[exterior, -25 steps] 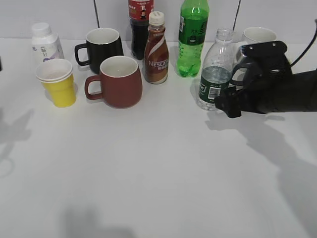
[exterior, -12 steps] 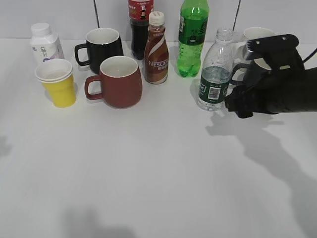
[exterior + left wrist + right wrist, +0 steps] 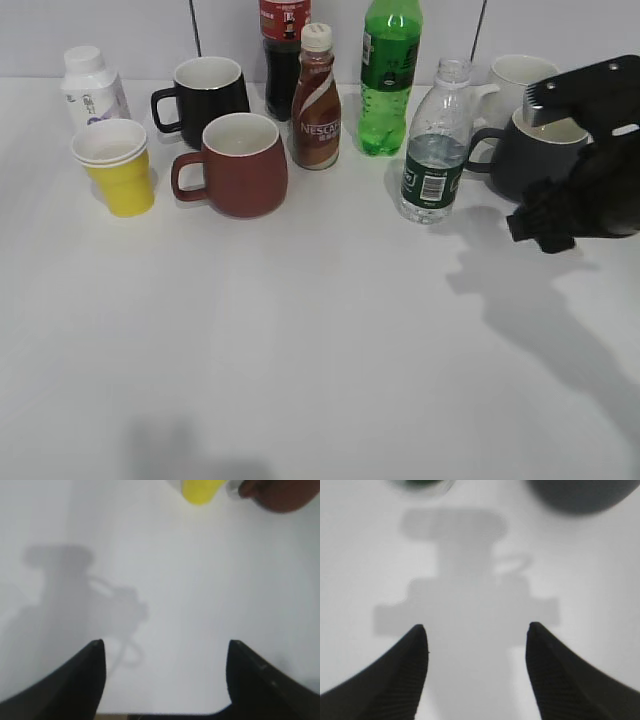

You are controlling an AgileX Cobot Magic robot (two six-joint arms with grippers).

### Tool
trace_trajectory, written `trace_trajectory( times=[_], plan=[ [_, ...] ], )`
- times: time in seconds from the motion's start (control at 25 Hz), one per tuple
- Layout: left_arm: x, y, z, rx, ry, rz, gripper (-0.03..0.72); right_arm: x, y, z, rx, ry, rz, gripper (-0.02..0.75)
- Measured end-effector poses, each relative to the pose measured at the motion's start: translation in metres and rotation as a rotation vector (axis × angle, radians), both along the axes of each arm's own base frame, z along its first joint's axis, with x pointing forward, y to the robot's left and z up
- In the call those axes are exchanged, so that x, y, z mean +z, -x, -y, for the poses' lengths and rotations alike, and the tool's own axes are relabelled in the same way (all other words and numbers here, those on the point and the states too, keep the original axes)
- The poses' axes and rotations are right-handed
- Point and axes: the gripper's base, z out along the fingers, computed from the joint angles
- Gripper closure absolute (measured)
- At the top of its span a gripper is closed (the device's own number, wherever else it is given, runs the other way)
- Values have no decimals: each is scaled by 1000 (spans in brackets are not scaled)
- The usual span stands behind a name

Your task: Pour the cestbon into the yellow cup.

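Right claw [image 3: 545, 232] backs off rightward from the cestbon [image 3: 432, 150]!
"NESCAFE" reads on the brown bottle [image 3: 315, 100]; both claws spread wide, empty, over the counter [image 3: 300, 340].

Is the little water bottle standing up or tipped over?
Standing up. The cestbon sits upright on the table, open neck on top, with nothing gripping it.

Left wrist view crops the blurred yellow cup [image 3: 201, 491].

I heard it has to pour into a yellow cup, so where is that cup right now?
In the exterior view the yellow cup stands at the far left of the table, just left of the dark red mug and in front of a small white bottle.
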Motion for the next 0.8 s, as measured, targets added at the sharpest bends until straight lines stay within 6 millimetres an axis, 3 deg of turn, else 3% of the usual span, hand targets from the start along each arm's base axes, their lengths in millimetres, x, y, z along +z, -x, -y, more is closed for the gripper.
trace_trajectory(
  times=[0.16,0.36,0.6,0.8],
  plan=[
    [0,8,-2,-2,-4,-16,125,14,21,3,26,-33,-102,274],
    [7,27,-2,-24,29,58,130,41,62,9,84,-102,-234,294],
    [11,69,-10,-68,15,236,130,89,128,37,120,-161,-178,298],
    [-15,101,-19,-74,-31,336,130,106,184,68,132,-159,-62,298]
  ],
)
